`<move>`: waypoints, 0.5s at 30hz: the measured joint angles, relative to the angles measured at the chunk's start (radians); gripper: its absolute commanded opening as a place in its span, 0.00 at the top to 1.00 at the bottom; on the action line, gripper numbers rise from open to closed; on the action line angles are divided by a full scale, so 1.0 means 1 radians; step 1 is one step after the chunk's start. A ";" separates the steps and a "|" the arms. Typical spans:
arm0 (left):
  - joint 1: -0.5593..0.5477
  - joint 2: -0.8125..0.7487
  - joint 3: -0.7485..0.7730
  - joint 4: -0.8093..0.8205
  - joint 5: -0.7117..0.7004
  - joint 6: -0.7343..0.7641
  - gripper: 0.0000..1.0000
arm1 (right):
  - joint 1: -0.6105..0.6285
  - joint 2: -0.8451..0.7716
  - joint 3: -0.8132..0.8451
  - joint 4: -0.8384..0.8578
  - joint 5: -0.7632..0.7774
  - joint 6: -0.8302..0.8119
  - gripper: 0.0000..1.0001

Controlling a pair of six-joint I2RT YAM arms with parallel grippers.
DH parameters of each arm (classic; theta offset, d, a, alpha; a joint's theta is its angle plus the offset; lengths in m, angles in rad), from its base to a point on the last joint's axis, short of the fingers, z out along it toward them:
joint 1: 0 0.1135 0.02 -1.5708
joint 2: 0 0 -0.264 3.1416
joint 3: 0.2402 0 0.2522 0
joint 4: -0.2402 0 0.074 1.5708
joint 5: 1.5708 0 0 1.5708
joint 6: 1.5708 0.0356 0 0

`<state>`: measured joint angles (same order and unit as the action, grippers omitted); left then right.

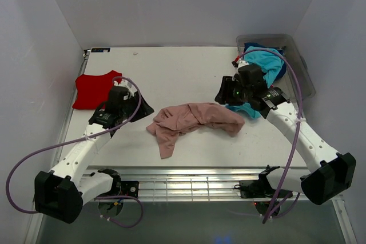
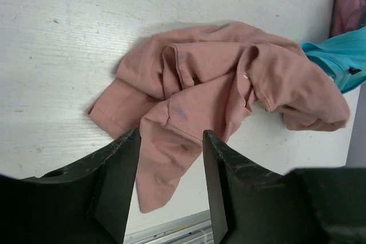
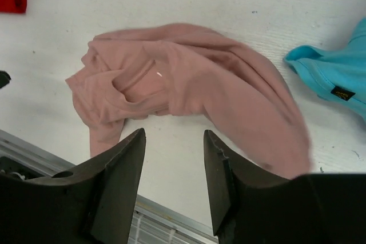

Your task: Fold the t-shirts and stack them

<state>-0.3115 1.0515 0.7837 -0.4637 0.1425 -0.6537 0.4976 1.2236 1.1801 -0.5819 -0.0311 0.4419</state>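
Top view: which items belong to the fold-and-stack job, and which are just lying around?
Job:
- dusty-pink tee, crumpled, centre
- red tee, far left
- turquoise tee, far right
- navy tee, just behind the turquoise one

Lying about:
- clear grey bin, far right corner, with the turquoise and navy tees spilling from it

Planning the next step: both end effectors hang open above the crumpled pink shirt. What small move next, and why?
Probably lower the left end effector onto the nearest edge of the dusty-pink t-shirt and pinch it, to start spreading it. It lies bunched, and the right end effector is open too, holding nothing.
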 measured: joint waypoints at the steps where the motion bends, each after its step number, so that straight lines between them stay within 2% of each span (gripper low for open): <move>1: 0.000 0.016 0.010 0.000 -0.003 0.012 0.44 | 0.001 0.002 -0.003 -0.006 0.002 -0.020 0.48; 6: -0.022 0.091 0.005 -0.015 -0.018 0.039 0.46 | 0.023 0.076 0.013 0.034 -0.113 -0.118 0.48; 10: -0.073 0.104 -0.049 -0.054 -0.051 0.014 0.44 | 0.085 0.247 0.085 0.075 -0.236 -0.165 0.50; 15: -0.123 0.072 -0.136 -0.120 -0.092 -0.048 0.41 | 0.210 0.447 0.177 0.095 -0.312 -0.191 0.50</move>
<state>-0.4343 1.1240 0.6479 -0.5835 0.0509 -0.7013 0.7074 1.6707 1.3571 -0.4870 -0.3428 0.2508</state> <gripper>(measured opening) 0.575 0.500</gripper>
